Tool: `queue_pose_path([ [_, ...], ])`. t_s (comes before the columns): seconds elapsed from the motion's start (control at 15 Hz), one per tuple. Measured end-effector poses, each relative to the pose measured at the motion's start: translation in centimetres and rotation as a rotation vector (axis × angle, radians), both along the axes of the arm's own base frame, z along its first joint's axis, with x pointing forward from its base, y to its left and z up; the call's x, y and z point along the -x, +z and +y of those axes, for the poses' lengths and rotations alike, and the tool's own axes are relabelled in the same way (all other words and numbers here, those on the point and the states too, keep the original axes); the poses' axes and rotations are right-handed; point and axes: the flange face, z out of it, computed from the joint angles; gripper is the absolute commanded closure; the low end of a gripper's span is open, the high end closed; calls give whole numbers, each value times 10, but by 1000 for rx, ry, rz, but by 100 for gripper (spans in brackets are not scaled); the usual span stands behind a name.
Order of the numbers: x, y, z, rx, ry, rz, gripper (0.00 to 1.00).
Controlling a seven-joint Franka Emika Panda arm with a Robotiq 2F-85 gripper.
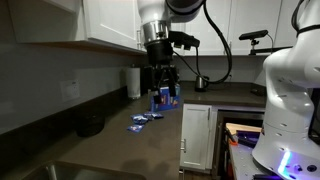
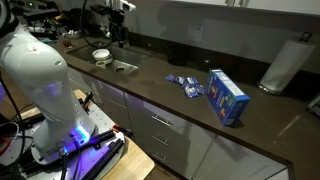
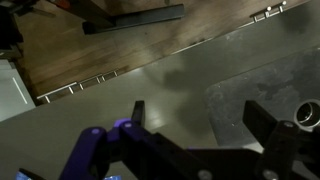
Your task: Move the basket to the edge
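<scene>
The basket [image 1: 90, 125] sits on the dark countertop [image 1: 130, 145] at the middle left of an exterior view, back near the wall. It is well apart from the edge [image 1: 181, 140], which runs down the centre-right of the frame above the white cabinets [image 1: 197, 135]. To its right I see blue packets [image 1: 140, 120], with the blue-and-white box [image 1: 166, 97] and a paper towel roll [image 1: 133, 82] behind them. My gripper [image 1: 163, 80] hangs in the upper centre, clear of the basket. In the wrist view its fingers [image 3: 265, 125] are spread wide with nothing between them.
</scene>
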Motion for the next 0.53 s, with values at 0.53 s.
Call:
queue_pose_path([
  [0.53,-42,-21,-12,-64,-56,-242,0],
])
